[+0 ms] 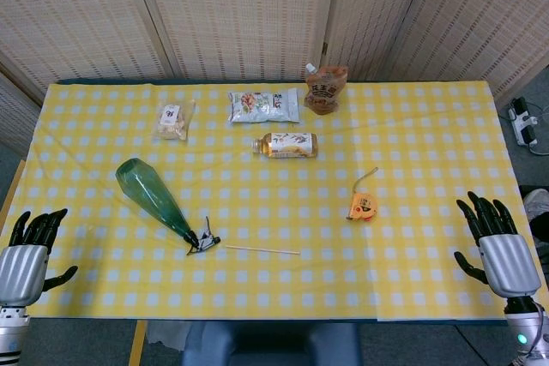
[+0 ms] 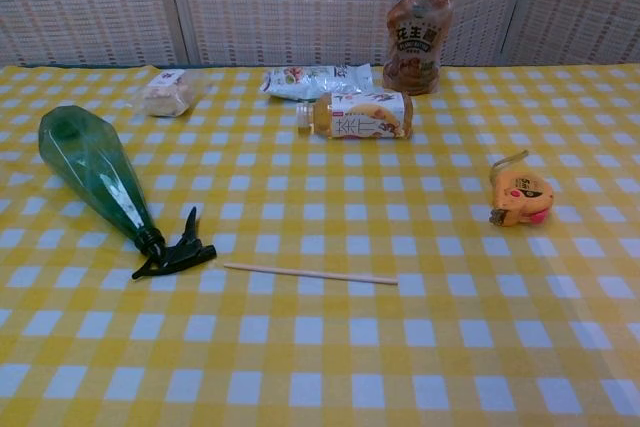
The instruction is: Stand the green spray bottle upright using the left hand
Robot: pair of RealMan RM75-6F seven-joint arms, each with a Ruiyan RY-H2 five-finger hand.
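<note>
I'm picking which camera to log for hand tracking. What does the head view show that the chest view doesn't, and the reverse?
Only the head view shows the hands: the left hand and right hand, both with fingers spread and holding nothing, at the table's near corners, plus a white power strip on the floor.

Only the chest view shows a side-on look at the upright brown spouted pouch with its label readable.

Both share the green cone-shaped plastic spray bottle lying on its side, the thin wooden stick, the orange tape measure, and the lying tea bottle.
</note>
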